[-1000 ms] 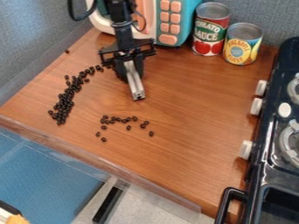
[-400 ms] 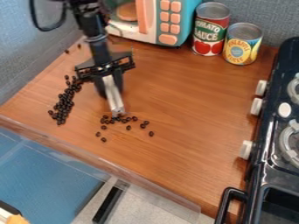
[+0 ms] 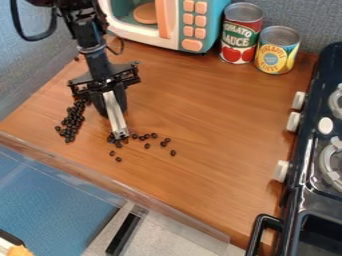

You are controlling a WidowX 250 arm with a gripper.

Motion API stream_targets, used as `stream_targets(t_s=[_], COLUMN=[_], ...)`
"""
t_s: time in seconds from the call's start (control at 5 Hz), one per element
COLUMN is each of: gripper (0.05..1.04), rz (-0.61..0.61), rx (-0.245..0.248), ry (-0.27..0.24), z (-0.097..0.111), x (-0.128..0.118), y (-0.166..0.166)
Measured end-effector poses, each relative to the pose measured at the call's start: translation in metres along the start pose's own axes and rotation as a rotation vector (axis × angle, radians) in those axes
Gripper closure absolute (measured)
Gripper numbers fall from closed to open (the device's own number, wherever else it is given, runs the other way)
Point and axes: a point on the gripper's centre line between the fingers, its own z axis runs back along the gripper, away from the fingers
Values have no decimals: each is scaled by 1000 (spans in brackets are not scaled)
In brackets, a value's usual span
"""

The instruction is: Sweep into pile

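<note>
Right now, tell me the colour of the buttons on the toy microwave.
The buttons are peach-orange, seen best in the camera view.

The black arm (image 3: 83,31) is entering from the upper left of the camera view and slanting down toward the right, its dark cable (image 3: 28,38) looping beside it, while its wrist (image 3: 97,62) is leaning and the gripper (image 3: 115,117) is hanging below, tilted and pointing downward.

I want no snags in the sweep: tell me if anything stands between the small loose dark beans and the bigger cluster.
Only the gripper does: its tip is at the cluster-side end of the loose beans. Nothing else visible stands between them and the bigger cluster.
</note>
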Motion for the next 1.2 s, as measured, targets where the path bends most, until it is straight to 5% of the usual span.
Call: stream_targets(t_s=[0.6,0.8,1.0,1.2], gripper=[699,699,698,699], rz=[-183,-298,-462,-519], rx=[-119,-75,80,111], ry=[19,19,-13,-17], z=[36,32,-3,-15], x=[-40,-59,-78,-86], y=[-68,-97,-121,-128])
